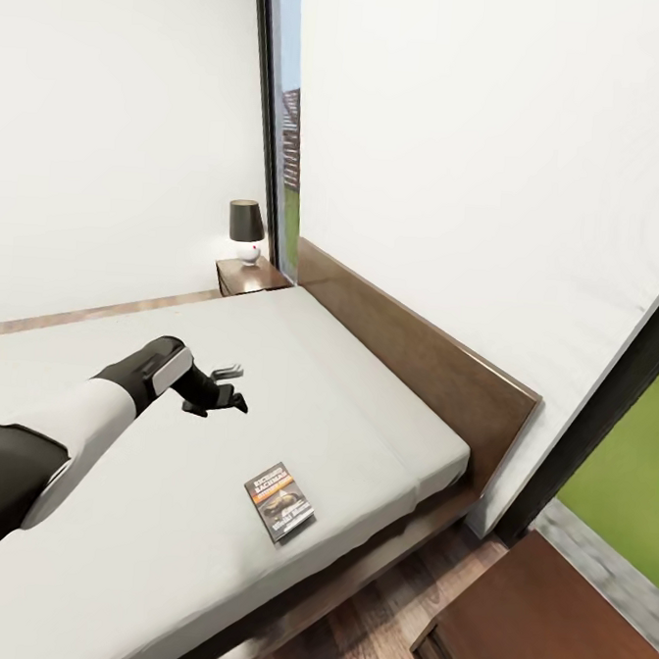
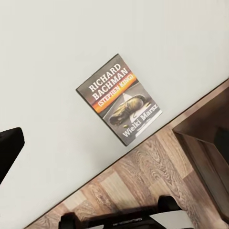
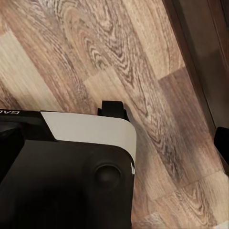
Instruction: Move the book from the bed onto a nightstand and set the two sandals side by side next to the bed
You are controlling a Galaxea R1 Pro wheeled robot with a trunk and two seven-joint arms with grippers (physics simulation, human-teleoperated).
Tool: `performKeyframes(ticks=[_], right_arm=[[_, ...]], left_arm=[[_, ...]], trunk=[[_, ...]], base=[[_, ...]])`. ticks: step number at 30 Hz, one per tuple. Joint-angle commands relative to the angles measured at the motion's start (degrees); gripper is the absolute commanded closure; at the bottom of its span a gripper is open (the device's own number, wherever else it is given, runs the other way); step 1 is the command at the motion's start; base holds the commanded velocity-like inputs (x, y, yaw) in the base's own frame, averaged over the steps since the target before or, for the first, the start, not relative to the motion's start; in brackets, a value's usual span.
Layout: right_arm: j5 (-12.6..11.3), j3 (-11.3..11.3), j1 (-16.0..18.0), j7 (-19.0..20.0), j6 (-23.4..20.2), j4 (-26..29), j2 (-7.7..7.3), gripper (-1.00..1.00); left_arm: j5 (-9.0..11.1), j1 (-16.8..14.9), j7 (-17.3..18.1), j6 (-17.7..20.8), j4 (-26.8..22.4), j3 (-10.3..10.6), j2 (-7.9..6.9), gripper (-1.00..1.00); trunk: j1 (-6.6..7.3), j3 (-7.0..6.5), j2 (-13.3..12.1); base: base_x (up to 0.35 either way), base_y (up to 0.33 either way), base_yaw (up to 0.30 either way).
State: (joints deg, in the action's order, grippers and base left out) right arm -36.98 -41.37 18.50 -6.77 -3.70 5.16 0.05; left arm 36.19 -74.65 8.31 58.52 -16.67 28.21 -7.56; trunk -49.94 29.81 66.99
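The thin dark paperback book (image 1: 280, 501) with a central photo and white and orange lettering lies flat on the plain light grey mattress of the large low bed (image 1: 364, 401), close to the mattress edge that faces the wood-plank floor (image 1: 377, 628). In the left wrist view the same book (image 2: 119, 105) shows its cover reading "RICHARD BACHMAN", with the bed's (image 2: 57, 57) grey surface around it and the floor (image 2: 133, 181) beyond the edge.

The left gripper (image 1: 229, 386) hangs over the mattress, near the book but apart from it, on the side away from the floor. Its black jaws stand parted with a clear gap between them; they grasp nothing and touch nothing.

The right gripper cannot be made out clearly: the right wrist view shows floor planks (image 3: 119, 57) and part of the robot's black and white base (image 3: 71, 162), and whether those jaws are released or clenched I cannot tell.

Beyond the far end of the headboard, a low dark brown wooden nightstand (image 1: 251, 277) stands against the white wall, carrying a small lamp with a black shade and white base (image 1: 246, 230). A second dark brown cabinet top (image 1: 544, 630) sits in the near corner, beside a black-framed window showing grass (image 1: 629, 468).
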Motion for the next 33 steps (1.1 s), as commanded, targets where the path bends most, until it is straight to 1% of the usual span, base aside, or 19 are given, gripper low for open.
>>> performKeyframes(ticks=[1, 8, 19, 33], right_arm=[[-0.2, -0.4, -0.2, -0.4, -0.3, 0.1, -0.07, -1.00], [-0.2, -0.4, -1.1, -0.4, -0.3, 0.1, -0.25, -1.00], [-0.4, -0.4, -1.6, -0.4, -0.4, 0.1, -0.26, -1.00], [-0.4, -0.3, -1.7, -0.4, -0.5, 0.0, -0.23, -1.00]], left_arm=[[-0.5, -0.1, 0.4, 0.0, 0.0, 0.3, 0.07, -1.00], [-0.5, -0.4, -0.2, -0.2, 0.1, 0.2, 0.32, -1.00], [-0.4, -0.5, -0.3, -0.5, 0.2, 0.0, 0.30, -1.00], [-0.3, -0.4, 0.4, -0.4, -0.3, -0.1, -0.11, -1.00]], trunk=[[0.00, 0.06, 0.0], [0.00, 0.06, 0.0], [0.00, 0.06, 0.0], [0.00, 0.30, 0.0]], base=[[0.000, 0.000, 0.000], [0.000, 0.000, 0.000], [0.000, 0.000, 0.000], [0.000, 0.000, 0.000]])
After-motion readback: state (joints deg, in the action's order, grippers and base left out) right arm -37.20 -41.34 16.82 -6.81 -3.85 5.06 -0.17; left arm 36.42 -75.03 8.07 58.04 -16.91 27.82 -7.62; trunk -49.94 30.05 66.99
